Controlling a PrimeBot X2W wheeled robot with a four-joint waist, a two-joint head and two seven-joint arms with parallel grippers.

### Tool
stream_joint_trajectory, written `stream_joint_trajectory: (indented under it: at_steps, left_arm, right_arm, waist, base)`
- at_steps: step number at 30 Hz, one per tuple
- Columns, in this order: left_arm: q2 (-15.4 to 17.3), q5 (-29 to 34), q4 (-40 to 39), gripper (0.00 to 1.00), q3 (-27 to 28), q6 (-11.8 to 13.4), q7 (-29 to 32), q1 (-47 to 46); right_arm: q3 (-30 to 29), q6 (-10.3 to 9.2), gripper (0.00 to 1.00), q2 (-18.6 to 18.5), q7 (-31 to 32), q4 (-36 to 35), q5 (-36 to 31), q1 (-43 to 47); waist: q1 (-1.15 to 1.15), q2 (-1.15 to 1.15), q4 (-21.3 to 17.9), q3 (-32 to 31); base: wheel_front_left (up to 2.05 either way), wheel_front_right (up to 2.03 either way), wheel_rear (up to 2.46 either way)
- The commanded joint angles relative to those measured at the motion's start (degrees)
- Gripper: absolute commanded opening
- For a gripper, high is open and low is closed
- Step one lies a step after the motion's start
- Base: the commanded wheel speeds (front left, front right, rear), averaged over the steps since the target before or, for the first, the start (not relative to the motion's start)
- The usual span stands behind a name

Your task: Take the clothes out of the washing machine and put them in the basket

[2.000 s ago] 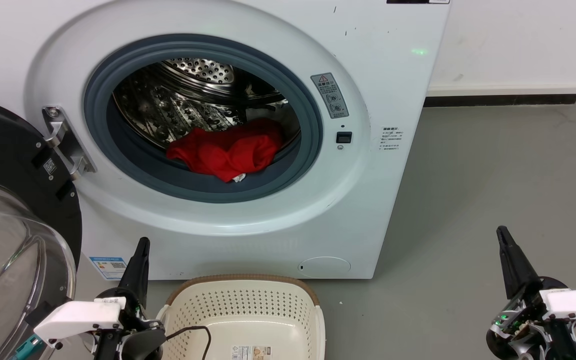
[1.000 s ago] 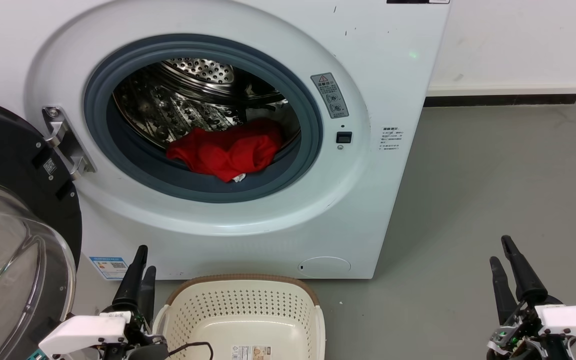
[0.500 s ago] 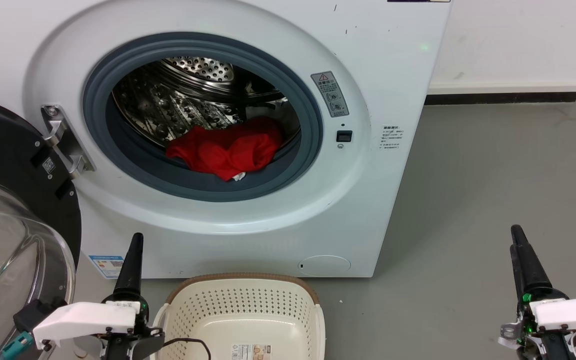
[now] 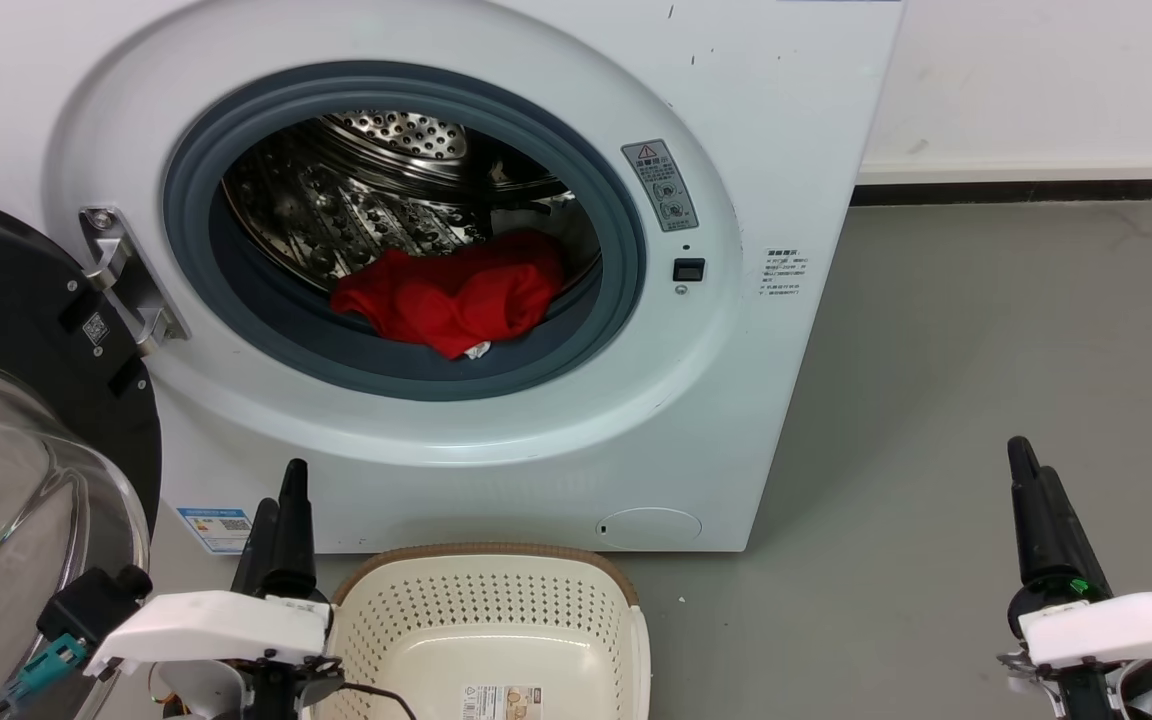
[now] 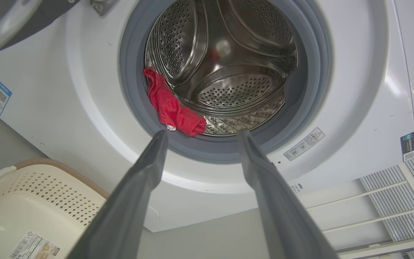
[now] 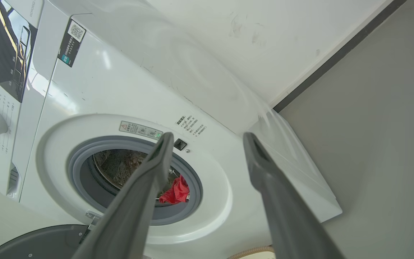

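The clothes [image 4: 451, 295] sit at the drum's [image 4: 376, 200] front lip in the washing machine [image 4: 736, 420], seemingly 1 heap. My left gripper [image 4: 279, 487], beside the basket [image 4: 481, 552], and right gripper [image 4: 1026, 460] both have jaws apart.

Light in the head view was bright, even and diffuse. The washing machine [image 4: 776, 150] cast a soft shadow over the grey floor [image 4: 986, 350] at middle right of the frame. The steel drum [image 4: 356, 200] glittered with small highlights, and the glass door [image 4: 16, 500] at lower left carried pale reflections. In both wrist views the near fingers [image 5: 131, 201] were soft and out of focus, and straight edges bowed toward the borders. Glare whitened the machine's casing at upper left of the right wrist view.
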Motion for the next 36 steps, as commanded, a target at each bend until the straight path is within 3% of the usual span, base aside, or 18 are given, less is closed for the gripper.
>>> stream_joint_trajectory:
  at_steps: [1,18,36]
  left_arm:
    - [0.10,3.29,-1.45,1.00,-0.60,0.39,-0.72,-0.20]
    - [1.33,18.85,-3.18,1.00,-3.79,3.59,-3.98,1.06]
    - [1.76,29.52,-4.95,1.00,-5.98,4.40,-6.82,2.53]
  right_arm:
    - [0.40,0.00,1.00,-0.25,-0.79,-1.95,-3.89,-0.41]
    - [2.21,0.00,1.00,-0.26,-4.12,-5.49,-21.79,2.04]
    - [3.25,0.00,1.00,-0.26,-6.88,-8.38,-33.77,4.42]
  waist:
    - [0.00,0.00,-0.02,0.05]
    - [0.00,0.00,-0.17,0.16]
    - [0.00,0.00,-0.20,0.21]
  base:
    - [0.00,0.00,0.00]
    - [0.00,0.00,0.00]
    - [0.00,0.00,0.00]
